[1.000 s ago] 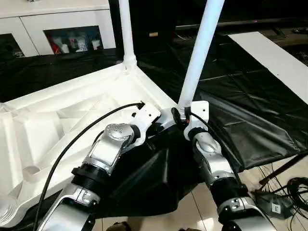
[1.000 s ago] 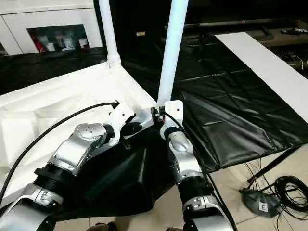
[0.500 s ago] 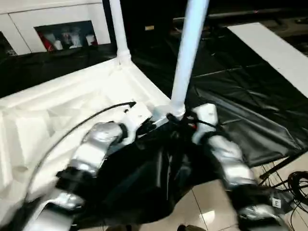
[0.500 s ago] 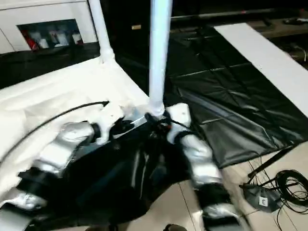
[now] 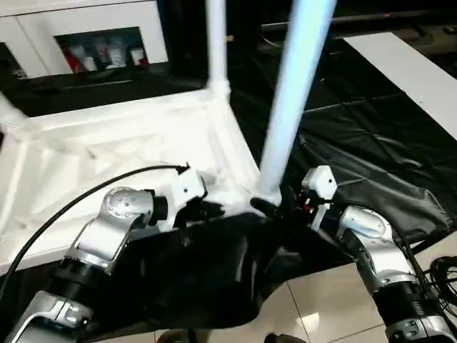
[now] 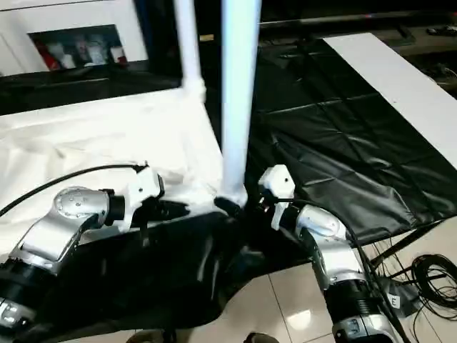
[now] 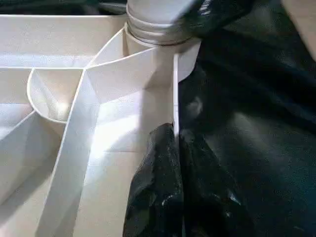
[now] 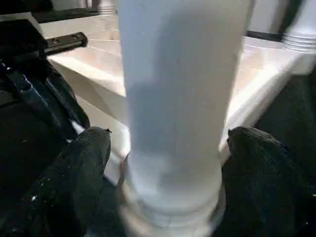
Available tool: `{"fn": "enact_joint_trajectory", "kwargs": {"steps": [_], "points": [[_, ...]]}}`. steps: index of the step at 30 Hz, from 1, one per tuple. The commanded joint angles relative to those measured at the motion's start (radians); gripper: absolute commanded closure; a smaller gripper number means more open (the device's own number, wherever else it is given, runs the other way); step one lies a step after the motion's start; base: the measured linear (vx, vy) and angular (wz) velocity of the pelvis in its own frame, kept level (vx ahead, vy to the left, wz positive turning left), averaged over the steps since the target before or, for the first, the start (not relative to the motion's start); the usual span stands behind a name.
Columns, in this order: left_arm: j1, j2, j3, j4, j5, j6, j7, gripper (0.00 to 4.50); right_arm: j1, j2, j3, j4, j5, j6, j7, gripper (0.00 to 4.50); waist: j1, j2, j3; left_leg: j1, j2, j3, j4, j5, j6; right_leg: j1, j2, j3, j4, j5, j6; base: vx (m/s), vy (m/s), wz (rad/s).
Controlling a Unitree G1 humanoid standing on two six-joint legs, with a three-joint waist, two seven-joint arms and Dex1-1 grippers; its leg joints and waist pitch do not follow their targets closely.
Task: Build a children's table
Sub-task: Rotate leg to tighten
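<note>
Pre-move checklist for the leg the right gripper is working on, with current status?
1. Near leg standing in its corner socket: ok, its base sits in the socket; whether it is fully seated, cannot tell.
2. Right gripper around the leg base: fingers flank the tube on both sides; firm contact, cannot tell.
3. Left gripper steadying the table top: ok, its fingers are closed on the thin rim wall beside the socket.
4. Leg upright: not ok, it leans slightly in the head views.
5. Far leg in place: ok, standing in its corner.
6. Black sheet clear of the socket: cannot tell.
</note>
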Motion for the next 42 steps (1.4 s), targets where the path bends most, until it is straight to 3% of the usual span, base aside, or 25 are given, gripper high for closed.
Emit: {"fn": "enact_joint_trajectory", "kwargs": {"steps": [1,5,11,17,26,32,34,35,38,40,42], "points": [[0.021,-0.003,-0.041,0.001,-0.014,0.011,-0.044,4.5,-0.016,-0.01,0.015,0.011,-0.011,-0.005,0.022,0.38,-0.003,-0.005,-0.053,0.032,0.043,-0.01,-0.05,-0.14,0.113,0.04,-0.054,0.036,-0.054,0.014,-0.281,0.0,0.0,0.0],[0.023,0.001,-0.04,-0.004,-0.014,0.013,-0.041,4.5,-0.022,-0.011,0.013,0.031,-0.014,-0.013,0.026,0.72,-0.001,-0.011,-0.056,0.03,0.04,-0.009,-0.047,-0.129,0.114,0.042,-0.056,0.038,-0.052,0.019,-0.272,0.0,0.0,0.0],[0.022,0.006,-0.037,0.005,-0.007,0.011,-0.039,4.5,-0.024,-0.02,0.018,0.047,-0.027,-0.041,0.031,1.18,0.0,-0.009,-0.061,0.028,0.038,-0.009,-0.04,-0.088,0.136,0.044,-0.054,0.035,-0.045,0.083,-0.277,0.0,0.0,0.0],[0.021,0.005,-0.039,0.009,-0.004,0.006,-0.038,4.5,-0.022,-0.026,0.023,0.057,-0.038,-0.059,0.033,1.77,0.001,-0.008,-0.061,0.028,0.039,-0.009,-0.039,-0.11,0.131,0.043,-0.054,0.035,-0.046,0.046,-0.28,0.0,0.0,0.0],[0.007,-0.018,-0.039,0.037,0.021,0.012,0.017,4.5,-0.016,0.024,0.002,0.091,-0.049,-0.079,-0.068,1.92,-0.001,-0.007,-0.062,0.027,0.038,-0.009,-0.038,-0.13,0.115,0.043,-0.054,0.038,-0.046,0.024,-0.281,0.0,0.0,0.0],[-0.021,-0.09,-0.04,0.092,0.066,0.044,0.15,4.5,-0.003,0.13,-0.026,0.116,-0.092,-0.05,-0.305,1.93,-0.005,-0.007,-0.058,0.03,0.039,-0.013,-0.049,-0.199,0.057,0.037,-0.057,0.039,-0.06,-0.117,-0.251,0.0,0.0,0.0],[-0.041,-0.132,-0.045,0.121,0.095,0.076,0.23,4.5,0.0,0.197,-0.03,0.116,-0.107,-0.015,-0.424,1.94,-0.009,-0.004,-0.054,0.031,0.039,-0.011,-0.052,-0.22,0.051,0.03,-0.056,0.042,-0.064,-0.137,-0.239,0.0,0.0,0.0],[-0.06,-0.168,-0.041,0.15,0.116,0.101,0.306,4.5,-0.003,0.244,-0.03,0.12,-0.12,0.018,-0.51,1.94,-0.011,-0.005,-0.05,0.033,0.039,-0.013,-0.058,-0.248,0.027,0.029,-0.055,0.042,-0.069,-0.183,-0.227,0.0,0.0,0.0],[-0.098,-0.244,-0.012,0.207,0.133,0.16,0.44,4.5,-0.032,0.314,-0.016,0.154,-0.161,0.051,-0.629,1.94,-0.011,-0.005,-0.043,0.039,0.038,-0.014,-0.064,-0.305,0.0,0.022,-0.057,0.043,-0.08,-0.27,-0.204,0.0,0.0,0.0],[-0.107,-0.264,-0.008,0.217,0.134,0.182,0.463,4.5,-0.046,0.334,-0.011,0.168,-0.172,0.057,-0.657,1.94,-0.011,-0.009,-0.041,0.043,0.035,-0.019,-0.068,-0.377,-0.023,0.019,-0.062,0.044,-0.091,-0.388,-0.16,0.0,0.0,0.0],[-0.112,-0.28,-0.007,0.221,0.137,0.191,0.477,4.5,-0.061,0.355,-0.015,0.186,-0.173,0.074,-0.689,1.94,-0.013,-0.01,-0.039,0.04,0.035,-0.022,-0.072,-0.388,-0.023,0.017,-0.062,0.045,-0.095,-0.404,-0.139,0.0,0.0,0.0]]}}
